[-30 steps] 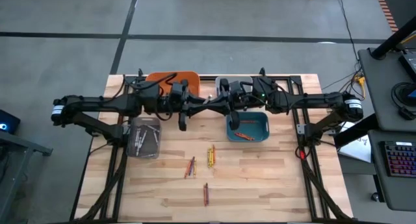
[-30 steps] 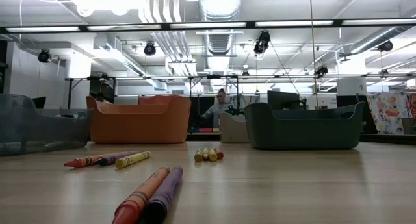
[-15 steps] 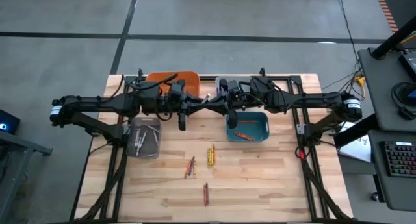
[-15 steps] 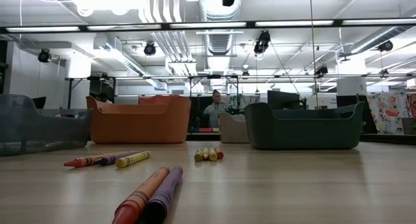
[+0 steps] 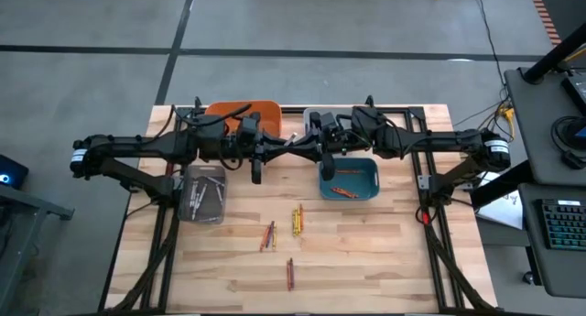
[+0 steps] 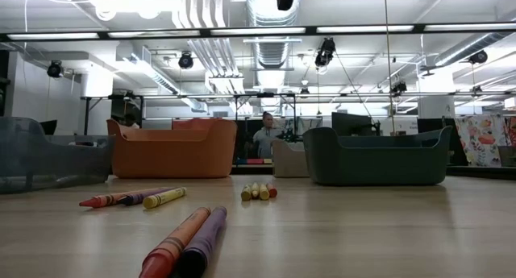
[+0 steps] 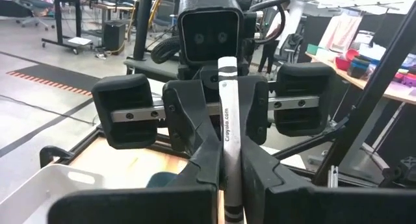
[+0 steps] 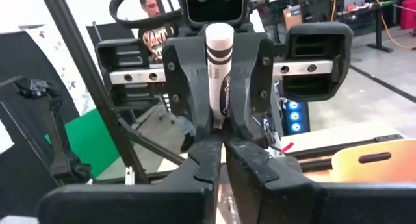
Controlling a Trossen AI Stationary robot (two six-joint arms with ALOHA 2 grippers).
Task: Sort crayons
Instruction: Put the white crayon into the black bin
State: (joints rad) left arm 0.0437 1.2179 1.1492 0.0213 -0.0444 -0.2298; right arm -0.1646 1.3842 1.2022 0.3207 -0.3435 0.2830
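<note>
High view: I have both arms meeting above the back of the counter, handing a crayon across; loose crayons lie mid-counter.

Low view: waxy paper-wrapped sticks lie on smooth wood before the orange bin.

Left wrist view: my left gripper is clenched on the white crayon.

Right wrist view: my right gripper is just loosening around that cylinder.

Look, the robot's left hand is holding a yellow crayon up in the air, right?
Not yellow. The crayon in the left hand is whitish-grey with black stripes, as the left wrist view shows. The hand does hold it up in the air.
</note>
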